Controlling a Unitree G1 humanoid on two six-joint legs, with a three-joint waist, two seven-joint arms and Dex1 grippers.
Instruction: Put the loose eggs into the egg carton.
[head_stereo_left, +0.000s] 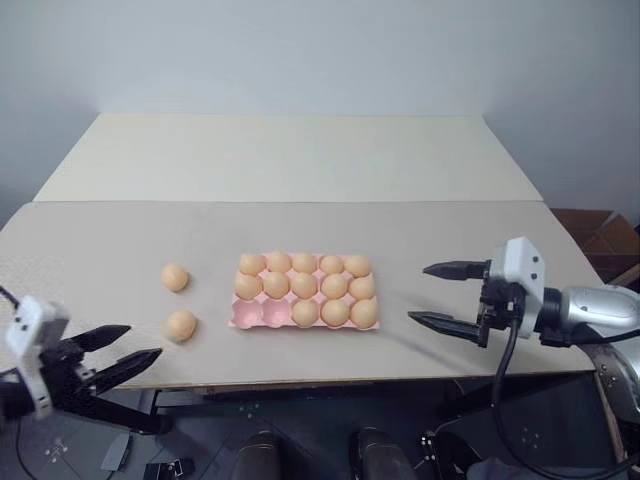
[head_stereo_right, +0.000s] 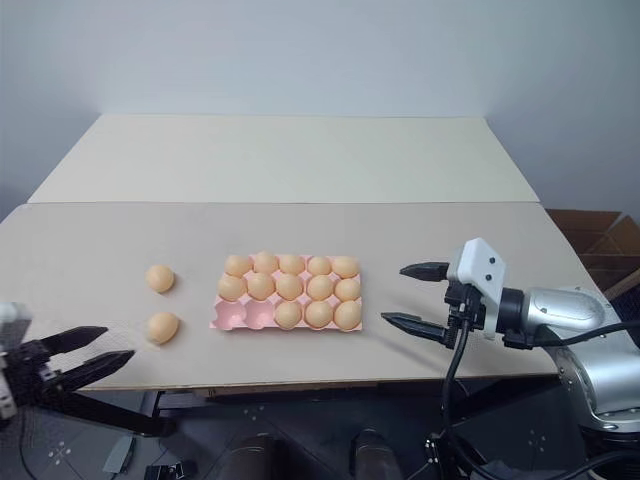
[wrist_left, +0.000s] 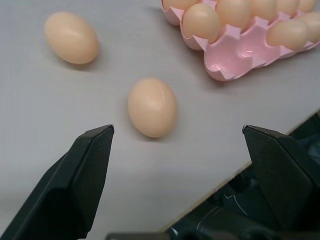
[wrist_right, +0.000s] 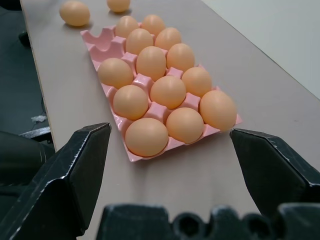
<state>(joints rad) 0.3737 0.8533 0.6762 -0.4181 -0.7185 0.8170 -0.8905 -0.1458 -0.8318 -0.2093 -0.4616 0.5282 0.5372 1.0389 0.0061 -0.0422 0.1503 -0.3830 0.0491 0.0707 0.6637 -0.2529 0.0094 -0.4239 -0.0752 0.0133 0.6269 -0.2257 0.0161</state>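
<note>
Open left hand (head_stereo_left: 132, 352) faces two unobstructed loose eggs (head_stereo_left: 181, 324).

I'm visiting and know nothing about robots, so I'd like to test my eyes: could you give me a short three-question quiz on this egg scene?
1. How many pale orange-tan loose eggs lie on the beige table, outside the flat pink egg carton?
2. True or false: the black-fingered left gripper is shut on an egg.
3. Where are the carton's empty cups? A) the near row, at the end toward the loose eggs; B) the far row; C) the end beside the right gripper.

Key:
1. Two: the nearer egg and the farther egg.
2. False; both grippers are open and hold nothing.
3. A.
</note>
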